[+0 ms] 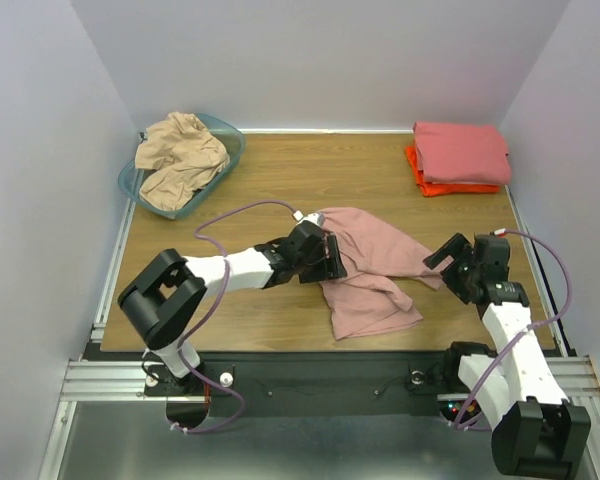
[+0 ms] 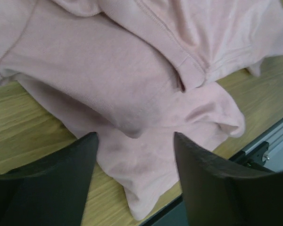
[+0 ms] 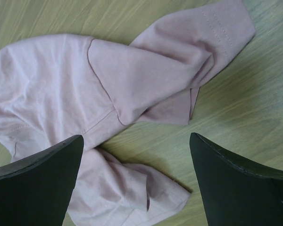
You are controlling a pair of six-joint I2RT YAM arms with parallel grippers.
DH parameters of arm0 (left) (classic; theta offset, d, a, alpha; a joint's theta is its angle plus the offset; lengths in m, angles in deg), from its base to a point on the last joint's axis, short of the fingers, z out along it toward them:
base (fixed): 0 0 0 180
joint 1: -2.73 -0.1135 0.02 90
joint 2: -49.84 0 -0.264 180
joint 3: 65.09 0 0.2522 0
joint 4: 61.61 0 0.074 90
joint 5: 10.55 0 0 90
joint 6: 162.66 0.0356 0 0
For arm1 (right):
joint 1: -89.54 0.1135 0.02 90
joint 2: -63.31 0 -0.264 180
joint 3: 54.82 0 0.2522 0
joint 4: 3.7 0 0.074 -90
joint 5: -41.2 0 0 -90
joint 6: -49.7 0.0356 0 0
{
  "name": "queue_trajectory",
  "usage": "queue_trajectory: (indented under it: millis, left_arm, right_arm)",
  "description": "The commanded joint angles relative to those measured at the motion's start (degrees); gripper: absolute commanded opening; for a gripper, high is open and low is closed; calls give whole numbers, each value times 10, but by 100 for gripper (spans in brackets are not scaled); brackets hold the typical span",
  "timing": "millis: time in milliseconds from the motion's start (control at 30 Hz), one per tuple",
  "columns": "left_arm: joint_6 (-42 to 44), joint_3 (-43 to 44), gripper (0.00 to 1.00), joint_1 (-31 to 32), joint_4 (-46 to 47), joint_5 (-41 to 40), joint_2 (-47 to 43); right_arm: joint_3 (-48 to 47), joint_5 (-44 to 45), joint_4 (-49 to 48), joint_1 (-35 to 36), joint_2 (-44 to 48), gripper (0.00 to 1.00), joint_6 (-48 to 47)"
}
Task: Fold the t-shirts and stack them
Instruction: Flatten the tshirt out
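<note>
A crumpled dusty pink t-shirt [image 1: 370,270] lies on the wooden table, near the front middle. My left gripper [image 1: 332,258] is at its left edge, jaws apart over a fold of the pink fabric [image 2: 132,70], which lies between and below the fingertips [image 2: 89,141]. My right gripper [image 1: 442,262] hovers open at the shirt's right side, above a sleeve [image 3: 198,56] and bare wood. A folded coral pink t-shirt [image 1: 460,150] rests on a folded bright orange one [image 1: 430,186] at the back right. A tan-beige t-shirt [image 1: 180,155] is bunched in the basket.
The translucent teal basket [image 1: 230,135] stands at the back left corner. White walls close in the table on three sides. The table's front edge and metal rail [image 2: 266,143] run just past the pink shirt's lower corner.
</note>
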Motion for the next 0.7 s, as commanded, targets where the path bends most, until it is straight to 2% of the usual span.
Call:
queue_trajectory:
  millis: [0, 133, 167, 233, 300, 333, 500, 667]
  left_arm:
    - [-8, 42, 70, 8, 16, 10, 29]
    - [-9, 63, 48, 8, 11, 9, 67]
    - [-8, 66, 37, 8, 8, 2, 72]
    - [-4, 81, 28, 7, -5, -7, 85]
    - [-2, 95, 7, 7, -20, -17, 93]
    - [2, 98, 0, 6, -22, -20, 98]
    - [3, 90, 0, 0, -28, -39, 82]
    - [15, 46, 0, -1, -30, -83, 11]
  right_arm:
    - [21, 34, -48, -1, -18, 100, 29]
    - [30, 4, -94, -1, -54, 100, 27]
    - [34, -1, -102, -1, -60, 100, 28]
    - [37, -6, -126, -1, -78, 100, 29]
    - [39, -27, -144, -1, -88, 99, 32]
    - [38, -36, -166, -1, -94, 98, 35]
    - [44, -74, -207, -1, -112, 93, 56]
    - [39, -75, -221, -1, -142, 93, 49]
